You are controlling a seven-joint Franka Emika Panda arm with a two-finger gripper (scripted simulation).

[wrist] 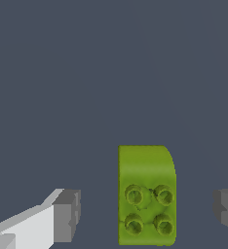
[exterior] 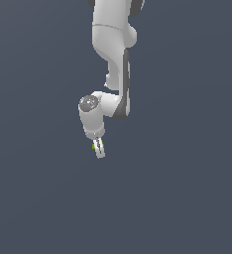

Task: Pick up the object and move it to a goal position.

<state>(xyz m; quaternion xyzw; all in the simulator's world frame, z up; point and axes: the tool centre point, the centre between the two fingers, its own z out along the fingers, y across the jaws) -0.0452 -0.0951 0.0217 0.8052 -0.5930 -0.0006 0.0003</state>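
The object is a small lime-green block (wrist: 146, 194) with one rounded corner and several round studs on its face. In the wrist view it lies between my two grey fingertips, which stand wide apart with a gap on each side of it. My gripper (wrist: 146, 214) is open and does not touch the block. In the exterior view my gripper (exterior: 99, 149) points down at the end of the white arm, and only a sliver of the green block (exterior: 94, 147) shows beside the fingers.
The flat dark grey-blue surface (exterior: 187, 188) fills both views. The white arm (exterior: 113, 54) comes down from the top of the exterior view. No other object and no goal marker shows.
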